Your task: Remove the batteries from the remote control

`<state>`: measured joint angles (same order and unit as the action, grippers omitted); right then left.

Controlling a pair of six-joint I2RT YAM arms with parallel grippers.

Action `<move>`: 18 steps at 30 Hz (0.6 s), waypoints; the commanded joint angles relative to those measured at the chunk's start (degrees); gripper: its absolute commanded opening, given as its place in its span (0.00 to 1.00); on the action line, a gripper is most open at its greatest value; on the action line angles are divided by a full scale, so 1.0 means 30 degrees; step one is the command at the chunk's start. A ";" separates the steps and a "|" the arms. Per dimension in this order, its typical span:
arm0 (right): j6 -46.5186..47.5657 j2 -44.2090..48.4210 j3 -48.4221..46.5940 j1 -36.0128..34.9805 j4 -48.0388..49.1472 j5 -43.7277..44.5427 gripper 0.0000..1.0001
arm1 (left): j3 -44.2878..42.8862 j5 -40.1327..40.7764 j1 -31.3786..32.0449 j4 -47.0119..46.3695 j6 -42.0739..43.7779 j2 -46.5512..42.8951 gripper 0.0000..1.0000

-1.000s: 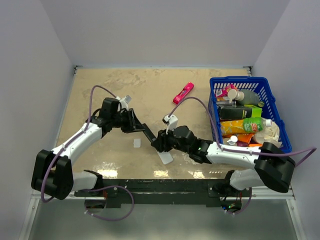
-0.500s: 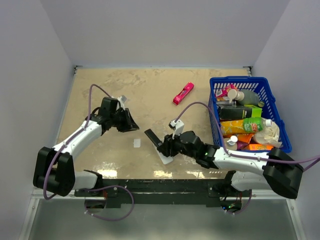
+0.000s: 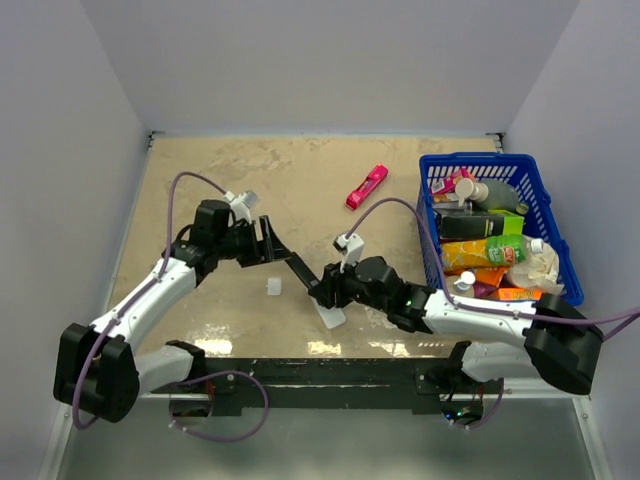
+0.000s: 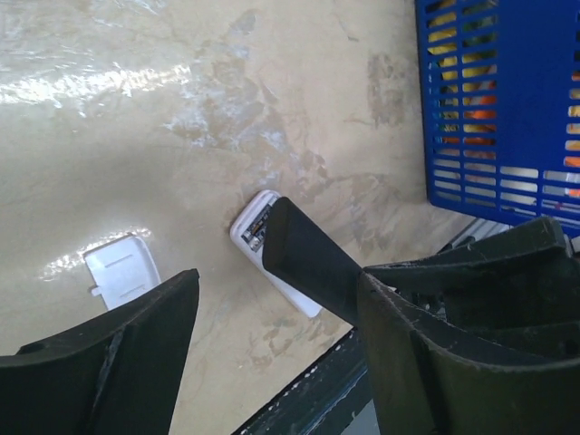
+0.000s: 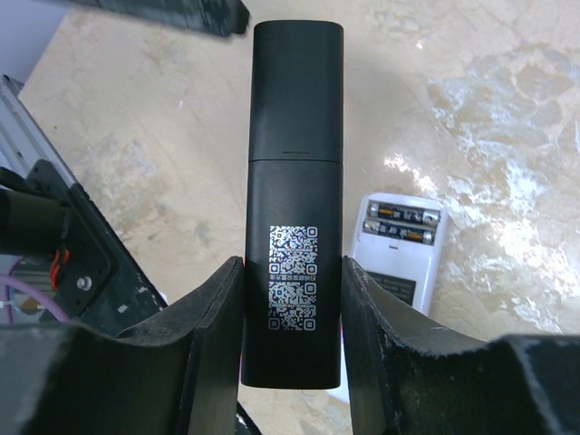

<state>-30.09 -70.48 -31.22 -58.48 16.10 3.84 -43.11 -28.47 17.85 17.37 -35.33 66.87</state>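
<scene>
My right gripper [image 5: 293, 272] is shut on a black remote control [image 5: 294, 136], back side up with a QR label and its cover in place. In the top view this black remote [image 3: 305, 272] slants up off the table from the right gripper [image 3: 326, 289] toward the left gripper [image 3: 274, 245]. The left gripper [image 4: 276, 290] is open, and the black remote's far end [image 4: 304, 254] sits between its fingers, close to the right finger [image 4: 435, 362]. A white remote [image 5: 399, 258] lies underneath on the table, its compartment open with two batteries [image 5: 403, 224] in it.
A small white cover [image 3: 272, 287] lies on the table left of the black remote. A pink remote [image 3: 367, 186] lies farther back. A blue basket [image 3: 432, 215] full of packages stands at the right. The table's front rail [image 4: 317, 399] runs just below the grippers.
The left gripper drew back from the black remote, then returned to its far end with jaws much wider. The right gripper kept its hold and shifted the remote slightly.
</scene>
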 commanded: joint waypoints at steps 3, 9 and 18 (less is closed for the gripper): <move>-0.0430 -0.0266 -0.1573 -0.0048 0.1021 -0.0398 0.09 | 0.1128 -0.1291 0.0875 -0.1598 0.0088 0.0004 0.72; -0.0313 -0.1057 -0.2452 -0.0019 0.0786 -0.0692 0.08 | 0.1450 -0.1233 0.1112 -0.2184 -0.0146 0.0297 0.67; -0.0636 -0.1293 -0.2278 -0.0019 0.1255 -0.0752 0.08 | 0.0925 -0.0532 0.1112 -0.1777 0.0585 0.1732 0.40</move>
<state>-31.16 -75.46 -36.23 -58.50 15.73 1.54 -38.76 -32.14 21.04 11.22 -36.12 70.85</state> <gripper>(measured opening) 0.427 0.473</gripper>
